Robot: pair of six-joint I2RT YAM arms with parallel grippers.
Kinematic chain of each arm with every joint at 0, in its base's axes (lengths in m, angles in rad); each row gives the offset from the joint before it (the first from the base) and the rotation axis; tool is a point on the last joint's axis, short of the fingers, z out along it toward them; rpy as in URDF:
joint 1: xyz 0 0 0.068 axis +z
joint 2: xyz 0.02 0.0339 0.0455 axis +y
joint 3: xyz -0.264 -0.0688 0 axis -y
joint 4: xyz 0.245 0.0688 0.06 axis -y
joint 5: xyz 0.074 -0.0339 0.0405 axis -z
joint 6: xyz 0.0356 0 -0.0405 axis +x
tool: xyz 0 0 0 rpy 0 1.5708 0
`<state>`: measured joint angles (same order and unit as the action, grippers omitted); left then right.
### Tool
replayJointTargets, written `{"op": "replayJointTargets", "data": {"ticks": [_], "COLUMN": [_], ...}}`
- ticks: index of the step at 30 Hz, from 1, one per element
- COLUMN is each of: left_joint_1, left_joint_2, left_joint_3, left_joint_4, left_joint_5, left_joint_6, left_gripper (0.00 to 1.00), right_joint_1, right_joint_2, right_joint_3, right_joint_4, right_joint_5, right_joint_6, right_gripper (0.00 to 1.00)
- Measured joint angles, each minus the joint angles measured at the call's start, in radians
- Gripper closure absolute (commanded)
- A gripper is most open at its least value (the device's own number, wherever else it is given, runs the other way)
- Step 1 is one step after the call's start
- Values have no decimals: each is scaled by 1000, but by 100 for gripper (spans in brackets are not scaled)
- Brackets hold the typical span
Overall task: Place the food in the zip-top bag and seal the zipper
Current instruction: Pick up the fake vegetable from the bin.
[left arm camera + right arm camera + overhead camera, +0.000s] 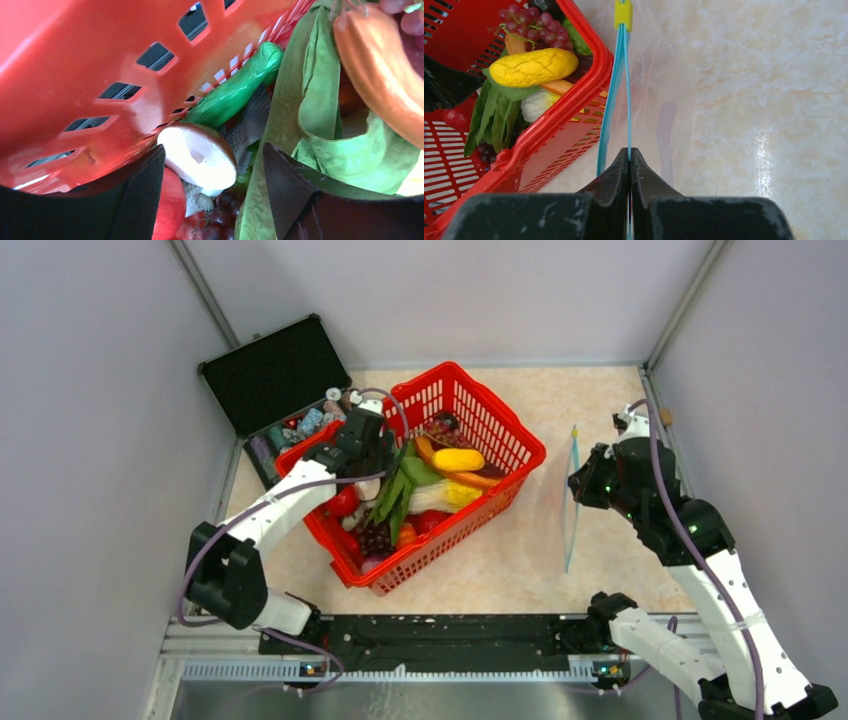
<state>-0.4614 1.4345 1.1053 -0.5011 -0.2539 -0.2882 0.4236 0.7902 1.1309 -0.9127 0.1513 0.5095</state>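
Heaped in the red basket (520, 455) on the bench (600, 400): the food (445, 495), among it a yellow lumpy piece (458, 459), purple grapes (373, 537) and long green leaves (395, 495). Against the basket's far-left corner, an open black case (275, 370) with small coloured pieces (305, 423) in its tray.

Down inside the basket's left end, the left tool (370, 465), fingers apart on either side of a cut mushroom (200, 155), not closed on it. Shown from the left wrist: that mushroom, a green pod (235, 90) along the basket wall, an orange carrot (380, 65). Shown from the right wrist: the right tool (630, 157) pinched together on the zipper (616, 85), with a yellow slider (623, 14) at the strip's far end.

Just right of the basket, the zip-top bag (570, 530), held on edge. From above, only a thin line, long axis running away from the arm bases, zipper pointing from the tool toward the back wall.
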Motion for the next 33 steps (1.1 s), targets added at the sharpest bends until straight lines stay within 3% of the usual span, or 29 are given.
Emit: {"op": "replayJointTargets", "data": {"ticks": [6, 12, 15, 17, 21, 26, 33], "left_joint_1": [-10, -13, -18, -20, -19, -19, -10], "left_joint_2": [22, 67, 61, 47, 43, 20, -52], "left_joint_3": [6, -8, -26, -43, -73, -94, -121], "left_joint_4": [19, -3, -2, 14, 29, 34, 16], "left_joint_5": [-48, -46, -45, -42, -39, -30, -27], "left_joint_6": [-66, -114, -119, -119, -124, -143, -156], "left_gripper": [31, 26, 30, 38, 70, 97, 100], "right_joint_1": [0, 0, 0, 0, 0, 0, 0], "right_joint_2": [0, 0, 0, 0, 0, -2, -10], "right_joint_3": [0, 0, 0, 0, 0, 0, 0], "right_joint_4": [0, -1, -1, -1, -2, -13, -16], "right_joint_5": [0, 0, 0, 0, -1, 0, 0], "right_joint_6": [-1, -4, -8, -11, -11, -12, -12], "right_gripper": [100, 100, 100, 100, 100, 100, 100]}}
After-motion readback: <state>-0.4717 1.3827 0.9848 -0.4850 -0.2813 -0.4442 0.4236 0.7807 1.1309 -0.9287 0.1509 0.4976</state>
